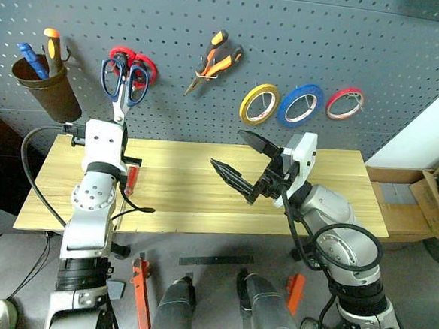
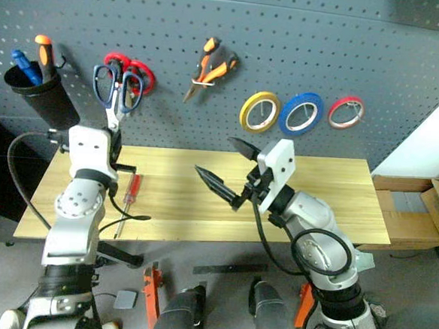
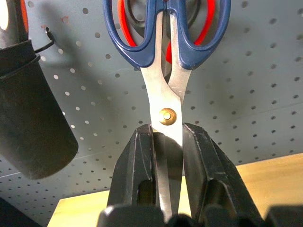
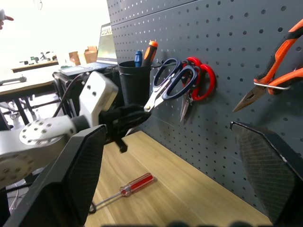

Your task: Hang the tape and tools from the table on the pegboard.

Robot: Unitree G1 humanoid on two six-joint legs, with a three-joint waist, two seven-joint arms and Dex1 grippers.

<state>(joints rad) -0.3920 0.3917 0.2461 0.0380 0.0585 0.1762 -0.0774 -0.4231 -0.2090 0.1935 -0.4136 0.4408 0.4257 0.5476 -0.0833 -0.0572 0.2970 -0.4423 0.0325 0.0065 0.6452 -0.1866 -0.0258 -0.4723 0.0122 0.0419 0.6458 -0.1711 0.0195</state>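
My left gripper (image 1: 118, 120) is shut on the steel blades of the blue-handled scissors (image 1: 123, 82). It holds them handles-up against the pegboard (image 1: 326, 36), and the blue loops (image 3: 165, 47) overlap the red scissors' handles. I cannot tell if they rest on a hook. The red-handled screwdriver (image 2: 129, 192) lies on the table (image 1: 202, 201) just right of my left arm. The orange-and-black pliers (image 1: 218, 59) and the blue tape (image 1: 300, 105) hang on the pegboard. My right gripper (image 1: 232, 152) stands open and empty above the table's middle.
A black cup (image 1: 48, 88) with blue- and orange-handled tools hangs at the board's left. Red scissors (image 1: 140, 61) hang behind the blue ones. A yellow roll (image 1: 259, 103) and a red roll (image 1: 345, 102) flank the blue tape. Cardboard boxes (image 1: 428, 202) stand right of the table.
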